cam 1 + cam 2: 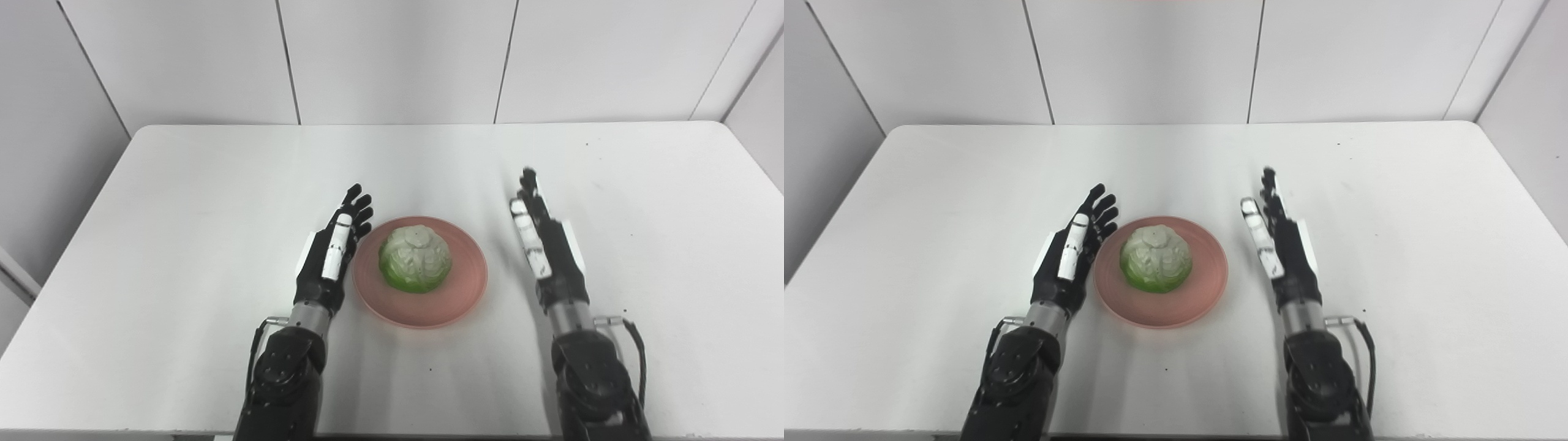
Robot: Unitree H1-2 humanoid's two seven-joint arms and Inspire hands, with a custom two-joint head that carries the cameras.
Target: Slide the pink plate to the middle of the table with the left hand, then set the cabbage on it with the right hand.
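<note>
The left hand (331,248) has its fingers (358,205) stretched out straight and a little apart. It holds nothing. It stands on its side just beside the left rim of the pink plate (456,303); it is hard to tell if the fingers touch the rim. The right hand (542,236) is also spread flat with straight fingers (528,184) and holds nothing. It stands apart from the plate's right rim, with bare table between them.

The pink plate lies near the middle of the white tabletop (184,202), a bit closer to the near edge than the far edge. The green cabbage (415,258) sits on the plate, near its middle, rounded side up. The two hands stand on each side of the plate, palms turned toward it. Nothing lies between either hand and the plate.
</note>
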